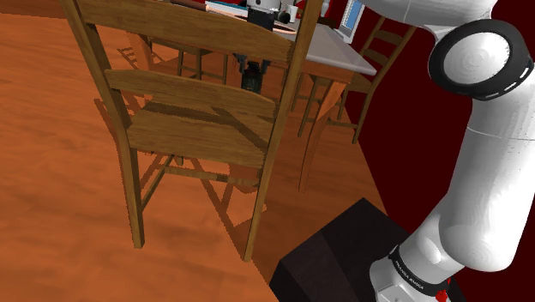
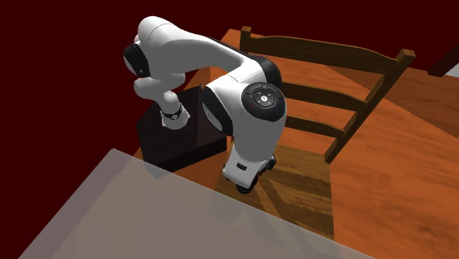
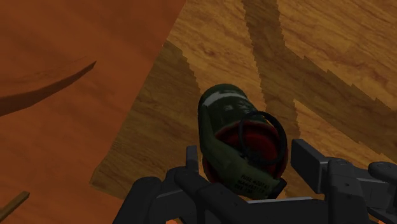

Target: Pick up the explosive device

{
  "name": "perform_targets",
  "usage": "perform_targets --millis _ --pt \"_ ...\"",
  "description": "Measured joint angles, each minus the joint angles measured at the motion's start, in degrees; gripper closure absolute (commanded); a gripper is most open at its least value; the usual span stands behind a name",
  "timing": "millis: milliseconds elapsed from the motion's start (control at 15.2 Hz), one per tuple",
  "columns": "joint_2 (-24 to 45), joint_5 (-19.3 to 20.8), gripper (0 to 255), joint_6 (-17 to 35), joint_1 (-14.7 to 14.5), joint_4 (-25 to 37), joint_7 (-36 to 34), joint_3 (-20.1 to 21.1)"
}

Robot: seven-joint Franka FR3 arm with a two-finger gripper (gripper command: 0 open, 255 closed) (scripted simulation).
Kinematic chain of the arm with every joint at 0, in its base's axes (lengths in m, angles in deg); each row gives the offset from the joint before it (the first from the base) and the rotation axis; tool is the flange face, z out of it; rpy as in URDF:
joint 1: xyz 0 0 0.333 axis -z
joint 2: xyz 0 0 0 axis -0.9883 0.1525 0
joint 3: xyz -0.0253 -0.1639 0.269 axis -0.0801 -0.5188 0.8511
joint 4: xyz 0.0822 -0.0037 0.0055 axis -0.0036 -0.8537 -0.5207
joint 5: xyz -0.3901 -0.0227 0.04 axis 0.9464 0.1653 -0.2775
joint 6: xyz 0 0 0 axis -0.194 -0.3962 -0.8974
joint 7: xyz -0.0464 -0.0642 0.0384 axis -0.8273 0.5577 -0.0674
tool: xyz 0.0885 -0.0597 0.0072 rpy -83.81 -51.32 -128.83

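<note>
Grenade: dark green, lying on the chair seat.
Claw: apart, straddling it, not clamped.
Desk: behind the chair, shoulder view's 1 o'clock.

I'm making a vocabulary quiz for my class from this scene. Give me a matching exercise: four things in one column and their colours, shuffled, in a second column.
Things
1. grenade
2. chair seat
3. stand
4. Franka arm

Colours
A. white with dark joints
B. near-black
C. dark green with a red part
D. light brown with wood grain

Pairs: 1-C, 2-D, 3-B, 4-A
</note>
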Motion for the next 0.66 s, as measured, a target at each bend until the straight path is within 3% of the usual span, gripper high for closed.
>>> perform_targets --millis 660 --pt "5.35 0.74 255 -10.73 -0.92 16.09 0.01 -0.04"
